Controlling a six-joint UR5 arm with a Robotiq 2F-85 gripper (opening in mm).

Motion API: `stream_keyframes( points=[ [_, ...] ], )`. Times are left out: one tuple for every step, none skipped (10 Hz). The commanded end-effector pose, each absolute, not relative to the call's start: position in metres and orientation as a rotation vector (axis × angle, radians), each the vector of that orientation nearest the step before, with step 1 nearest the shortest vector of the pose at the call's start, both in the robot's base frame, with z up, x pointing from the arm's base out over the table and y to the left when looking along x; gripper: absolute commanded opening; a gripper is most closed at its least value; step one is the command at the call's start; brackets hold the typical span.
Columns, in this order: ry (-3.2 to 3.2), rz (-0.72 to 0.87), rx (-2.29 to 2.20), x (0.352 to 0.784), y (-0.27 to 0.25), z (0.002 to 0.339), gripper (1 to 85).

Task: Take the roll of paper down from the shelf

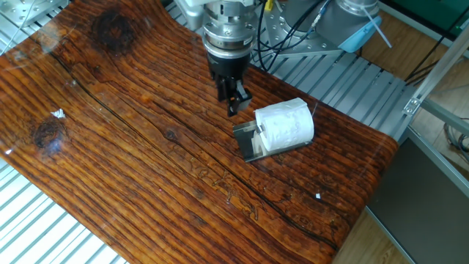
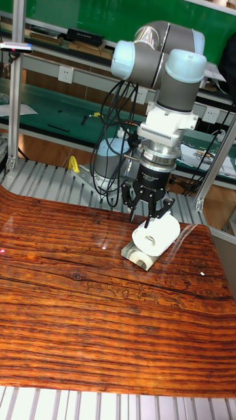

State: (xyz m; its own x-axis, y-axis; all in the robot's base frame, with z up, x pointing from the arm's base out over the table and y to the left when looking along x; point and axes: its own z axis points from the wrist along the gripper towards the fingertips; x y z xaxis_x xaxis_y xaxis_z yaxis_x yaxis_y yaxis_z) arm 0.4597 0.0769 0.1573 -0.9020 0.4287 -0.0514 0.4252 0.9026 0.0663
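The roll of paper [image 1: 287,126] is a white, slightly crumpled cylinder lying on its side on the shelf [image 1: 248,141], a small shiny grey metal plate on the wooden tabletop. In the tall fixed view the roll [image 2: 158,237] rests on the plate [image 2: 133,252] with its hollow end facing forward. My gripper [image 1: 234,103] hangs just left of the roll's near end and above the table. It does not touch the roll. Seen in the tall fixed view, the gripper [image 2: 147,220] has its fingers spread apart, nothing between them, right above the roll.
The wooden tabletop [image 1: 132,161] is flat to its back edge. Behind it are a ribbed metal surface [image 1: 359,77], cables [image 1: 282,29] and the arm's base. A small white speck [image 1: 318,195] lies near the right edge, and a white scrap [image 1: 58,114] at the left.
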Motion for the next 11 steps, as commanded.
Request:
stream_keyframes(
  points=[
    [3.013, 0.095, 0.651, 0.4578, 0.0783, 0.1544, 39.3],
    [3.001, 0.087, 0.619, 0.4637, 0.0758, 0.1536, 38.3],
    [2.995, 0.093, 0.62, 0.4653, 0.0766, 0.1538, 35.7],
    [2.996, 0.093, 0.623, 0.4649, 0.0766, 0.1537, 34.0],
    [2.993, 0.094, 0.632, 0.4653, 0.0766, 0.1538, 31.0],
    [2.994, 0.096, 0.628, 0.4653, 0.077, 0.1538, 31.0],
    [2.993, 0.094, 0.63, 0.4651, 0.0766, 0.154, 30.7],
    [2.992, 0.092, 0.627, 0.4653, 0.0761, 0.154, 30.3],
    [2.993, 0.08, 0.622, 0.4649, 0.0742, 0.1538, 31.0],
    [2.993, 0.063, 0.621, 0.4645, 0.0714, 0.1537, 31.3],
    [2.994, 0.065, 0.619, 0.4645, 0.0718, 0.1537, 31.3]
  ],
)
